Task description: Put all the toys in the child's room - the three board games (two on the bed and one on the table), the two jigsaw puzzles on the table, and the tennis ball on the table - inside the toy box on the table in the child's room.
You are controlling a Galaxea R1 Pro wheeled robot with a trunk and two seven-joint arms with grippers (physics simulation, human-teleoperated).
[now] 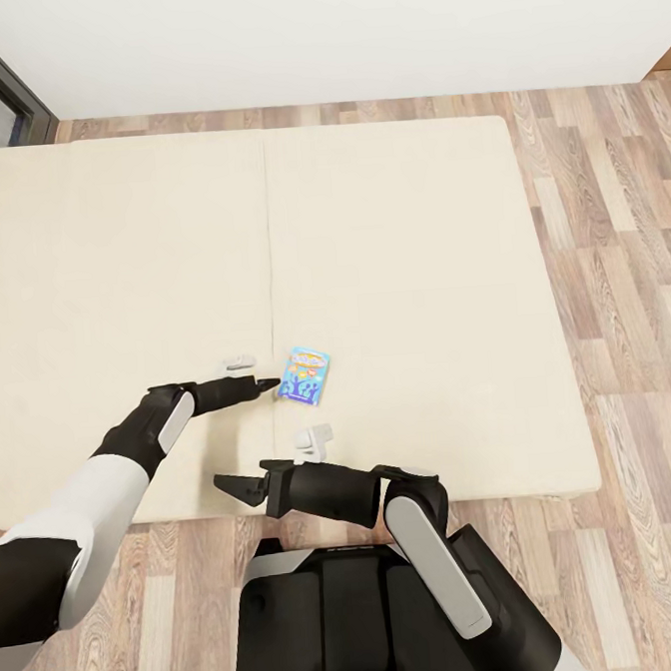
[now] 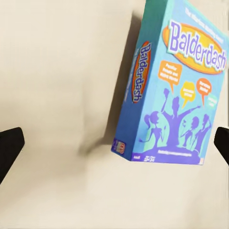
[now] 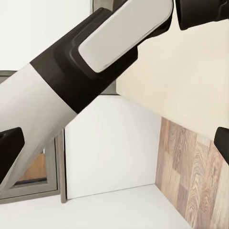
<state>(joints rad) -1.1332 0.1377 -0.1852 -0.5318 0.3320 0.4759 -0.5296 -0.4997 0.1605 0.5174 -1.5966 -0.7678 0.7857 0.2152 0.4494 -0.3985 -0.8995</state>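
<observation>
A small blue board game (image 1: 306, 375), lettered Balderdash (image 2: 171, 90), lies flat on the beige two-part bed (image 1: 421, 269) near the mattress seam. My left gripper (image 1: 269, 384) hovers just left of the box, its tips close to the box's edge. In the left wrist view the left gripper (image 2: 114, 148) is open, and its black fingertips (image 2: 9, 150) stand wide apart with the box ahead of them. My right gripper (image 1: 236, 490) hangs open over the bed's front edge, holding nothing. The toy box, table, puzzles and tennis ball are out of view.
Wooden floor (image 1: 622, 285) runs along the bed's right side and front. A white wall (image 1: 354, 34) stands behind the bed, with a dark door frame (image 1: 3, 93) at the far left. My left arm (image 3: 95, 62) crosses the right wrist view.
</observation>
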